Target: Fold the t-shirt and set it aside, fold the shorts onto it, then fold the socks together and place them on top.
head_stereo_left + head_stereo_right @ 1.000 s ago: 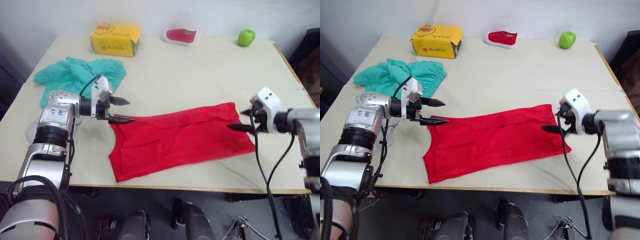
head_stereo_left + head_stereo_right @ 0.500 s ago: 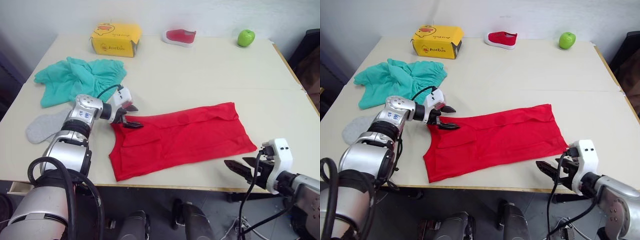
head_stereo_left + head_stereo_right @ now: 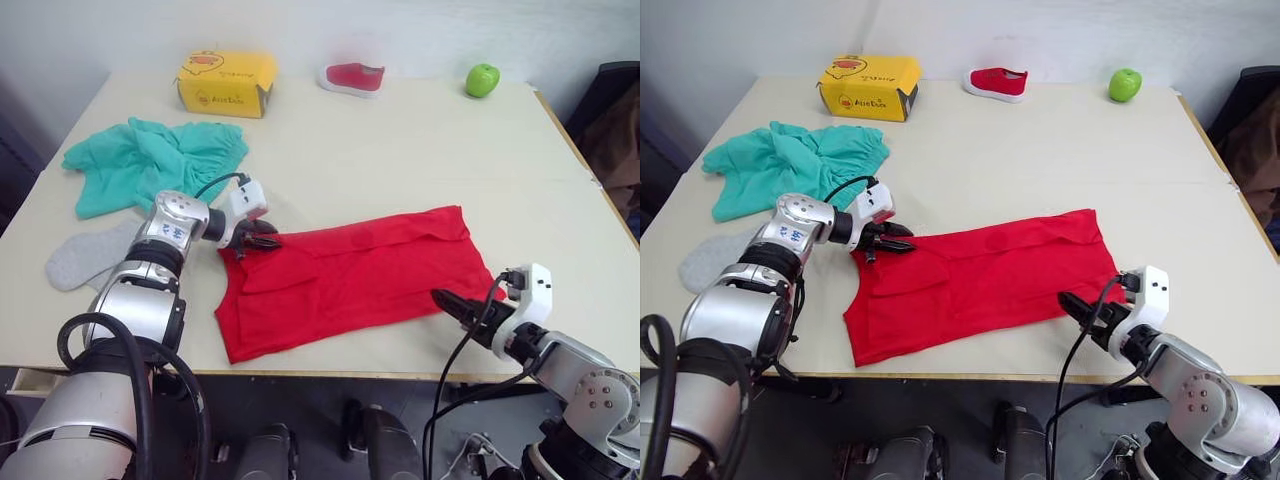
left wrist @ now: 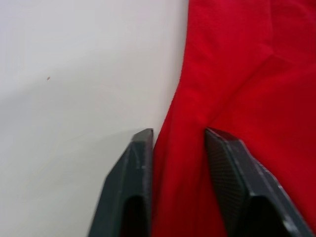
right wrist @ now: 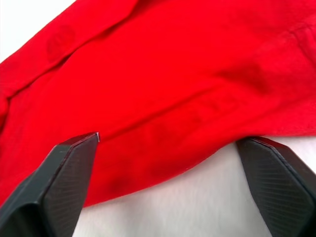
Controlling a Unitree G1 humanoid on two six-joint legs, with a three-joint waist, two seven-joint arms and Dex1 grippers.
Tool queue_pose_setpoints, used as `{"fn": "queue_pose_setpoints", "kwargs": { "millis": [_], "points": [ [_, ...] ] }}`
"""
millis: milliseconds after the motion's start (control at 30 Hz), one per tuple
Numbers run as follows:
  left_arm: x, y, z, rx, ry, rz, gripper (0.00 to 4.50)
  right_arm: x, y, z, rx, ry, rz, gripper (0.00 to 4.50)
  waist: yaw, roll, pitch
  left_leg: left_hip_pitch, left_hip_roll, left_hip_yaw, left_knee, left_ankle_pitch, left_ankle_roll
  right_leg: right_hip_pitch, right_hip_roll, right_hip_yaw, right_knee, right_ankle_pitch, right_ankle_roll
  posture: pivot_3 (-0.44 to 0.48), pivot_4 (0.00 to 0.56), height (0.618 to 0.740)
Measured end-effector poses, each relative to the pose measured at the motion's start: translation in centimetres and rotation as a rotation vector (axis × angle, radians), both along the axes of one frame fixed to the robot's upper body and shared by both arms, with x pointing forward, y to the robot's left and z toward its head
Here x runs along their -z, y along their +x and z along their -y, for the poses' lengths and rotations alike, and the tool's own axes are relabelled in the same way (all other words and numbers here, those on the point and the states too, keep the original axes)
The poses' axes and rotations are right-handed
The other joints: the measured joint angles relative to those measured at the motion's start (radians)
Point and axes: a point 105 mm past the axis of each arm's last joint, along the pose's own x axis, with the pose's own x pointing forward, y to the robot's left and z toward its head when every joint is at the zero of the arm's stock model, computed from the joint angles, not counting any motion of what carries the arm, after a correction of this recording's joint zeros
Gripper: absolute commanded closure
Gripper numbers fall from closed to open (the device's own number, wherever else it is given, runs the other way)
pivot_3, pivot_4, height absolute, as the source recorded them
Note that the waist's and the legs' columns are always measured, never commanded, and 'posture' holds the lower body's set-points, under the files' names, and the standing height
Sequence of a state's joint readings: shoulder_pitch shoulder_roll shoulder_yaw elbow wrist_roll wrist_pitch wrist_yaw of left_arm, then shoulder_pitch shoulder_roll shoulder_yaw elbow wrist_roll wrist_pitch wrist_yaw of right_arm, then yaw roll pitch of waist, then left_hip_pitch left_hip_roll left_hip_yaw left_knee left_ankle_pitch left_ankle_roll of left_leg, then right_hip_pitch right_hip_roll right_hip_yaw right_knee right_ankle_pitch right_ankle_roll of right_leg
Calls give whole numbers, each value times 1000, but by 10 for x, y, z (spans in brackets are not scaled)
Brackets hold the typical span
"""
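So, t-shirt: the red t-shirt [image 3: 355, 275] lies flat across the near half of the table [image 3: 400, 150], long side running left to right, folded once lengthwise by the look of it, so both arms can get at its edges.
Left gripper: the left gripper [image 4: 177, 136] sits at the shirt's far-left corner, fingers a little apart with the cloth edge between them, not clamped yet. Likely it's lining up a pinch for the next fold.
Right gripper: the right gripper [image 5: 168, 140] is low at the shirt's near edge, toward the right end, spread wide with the hem in its gap. Looks ready to catch that edge.
Shorts: the teal shorts [image 3: 150, 160] wait crumpled at far left, well clear of the shirt.
Socks: the grey socks [image 3: 85, 258] lie near the table's left edge, just beside the left arm.
Clutter: a yellow box [image 3: 225, 82], small shoe [image 3: 352, 77] and green apple [image 3: 482, 79] line the far edge, out of the folding area.
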State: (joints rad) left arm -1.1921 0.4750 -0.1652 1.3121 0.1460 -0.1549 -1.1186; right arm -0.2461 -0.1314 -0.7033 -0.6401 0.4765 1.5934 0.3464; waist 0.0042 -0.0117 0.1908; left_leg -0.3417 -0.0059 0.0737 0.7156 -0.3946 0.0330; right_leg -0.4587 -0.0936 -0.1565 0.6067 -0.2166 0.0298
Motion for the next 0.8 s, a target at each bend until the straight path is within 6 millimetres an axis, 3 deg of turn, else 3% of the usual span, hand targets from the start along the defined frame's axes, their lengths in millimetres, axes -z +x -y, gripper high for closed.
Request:
{"fn": "queue_pose_setpoints", "kwargs": {
  "millis": [67, 100, 333, 567, 800],
  "points": [
    [1, -1, 0, 2, -1, -3, 4420, 3, 1, 2, 15, -7, -19, 1669, -4, -2, -1, 1, 0, 0, 0, 0, 0, 0, 0, 0, 0, 0, 0, 0, 150, 740],
    [1, -1, 0, 2, -3, -4, 4500, 4, 1, 3, 21, -13, -27, 2038, -4, -3, -2, 1, 0, 0, 0, 0, 0, 0, 0, 0, 0, 0, 0, 0, 150, 740],
    [2, -4, -10, -8, -18, -20, 4500, 6, 8, -1, -21, -59, -60, 4485, -12, -3, -2, 3, 1, 3, -2, 0, 0, 0, 0, 2, 1, -1, -1, 0, 150, 740],
    [3, -10, -22, 3, -9, -37, 4500, 1, 24, -4, -93, -55, -70, 4485, -28, -3, -2, 4, 1, 5, -2, 0, 0, -1, 0, 4, 2, -1, -1, 0, 150, 740],
    [8, -20, -41, -25, -78, -57, 4500, -13, 73, -6, -209, -113, -46, 4485, -42, -3, -2, 8, 1, 13, -7, 0, 0, -4, 1, 11, 4, -1, -1, 0, 150, 740]
  ]
}}
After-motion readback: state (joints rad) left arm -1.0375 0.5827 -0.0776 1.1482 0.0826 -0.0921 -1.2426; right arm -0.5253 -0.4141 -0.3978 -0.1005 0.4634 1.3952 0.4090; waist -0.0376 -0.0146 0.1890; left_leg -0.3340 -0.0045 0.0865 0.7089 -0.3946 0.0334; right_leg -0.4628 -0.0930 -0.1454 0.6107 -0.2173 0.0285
